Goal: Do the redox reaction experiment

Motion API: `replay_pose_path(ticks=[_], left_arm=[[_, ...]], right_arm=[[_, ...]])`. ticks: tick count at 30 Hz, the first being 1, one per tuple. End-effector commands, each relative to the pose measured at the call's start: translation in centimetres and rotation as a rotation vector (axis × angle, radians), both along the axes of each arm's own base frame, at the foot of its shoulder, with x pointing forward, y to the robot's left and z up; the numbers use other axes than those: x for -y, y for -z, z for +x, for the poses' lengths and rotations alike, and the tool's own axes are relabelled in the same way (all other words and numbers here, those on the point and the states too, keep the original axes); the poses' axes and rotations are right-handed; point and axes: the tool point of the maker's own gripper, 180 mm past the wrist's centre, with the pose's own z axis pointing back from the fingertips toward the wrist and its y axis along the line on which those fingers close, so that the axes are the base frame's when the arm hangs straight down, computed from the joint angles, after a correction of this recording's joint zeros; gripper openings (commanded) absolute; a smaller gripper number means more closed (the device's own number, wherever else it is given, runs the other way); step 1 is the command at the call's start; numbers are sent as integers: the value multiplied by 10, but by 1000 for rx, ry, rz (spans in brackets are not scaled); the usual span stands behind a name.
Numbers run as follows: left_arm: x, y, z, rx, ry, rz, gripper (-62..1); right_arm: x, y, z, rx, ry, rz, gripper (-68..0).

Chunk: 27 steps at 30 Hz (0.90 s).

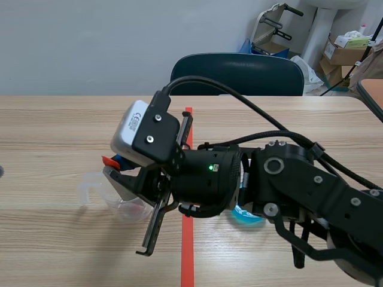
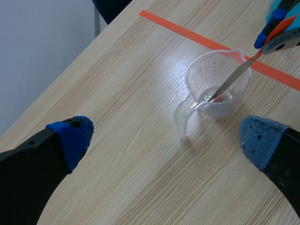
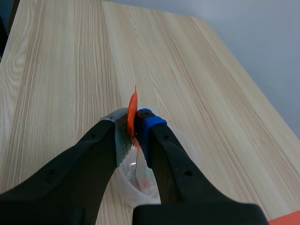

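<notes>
- The right pincer (image 3: pixel 134 123) reaches past the orange tape line (image 1: pixel 187 257) to the left half of the counter (image 1: pixel 60 131). It pinches the orange handle of a thin metal spatula (image 2: pixel 229 82).
- The spatula slants down into a clear plastic measuring cup (image 2: pixel 197 77), and its tip sits at or close to the cup's bottom.
- A pinkish trace (image 2: pixel 215 98) shows at the cup's bottom by the tip, so some reagent seems to be in already (whether the spatula is delivering or stirring I cannot tell).
- The left pincer (image 2: pixel 164 138) is spread and holds nothing. It hangs over the counter near the cup's handle, apart from it.
- A blue round thing (image 1: pixel 248 216) lies mostly hidden under the right arm, just right of the tape line; what it is I cannot tell.
- My judgement: the experiment is midway. The cup is set out and the dosing or mixing step is in hand. Lifting the spatula out, putting it down and any further reagent appear left to do.
</notes>
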Motion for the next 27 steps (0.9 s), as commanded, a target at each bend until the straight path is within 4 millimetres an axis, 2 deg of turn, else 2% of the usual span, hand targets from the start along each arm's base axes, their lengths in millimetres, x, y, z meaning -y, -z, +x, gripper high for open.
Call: replay_pose_path(ticks=[1, 6, 12, 19, 27], left_arm=[[2, -4, 1, 12, -1, -19, 14], [1, -3, 1, 9, -3, -16, 14], [-6, 2, 0, -4, -20, -14, 14], [-22, 13, -4, -25, -56, -38, 14], [-41, 18, -20, 13, -71, -132, 14]], right_arm=[[0, -29, 8, 32, -5, 49, -665], [-3, -54, 17, -35, -22, 56, -665], [-11, -69, 28, -95, -17, 24, -665], [-19, -80, 29, -162, -39, -19, -665], [-16, -111, 28, -129, -20, -3, -665]])
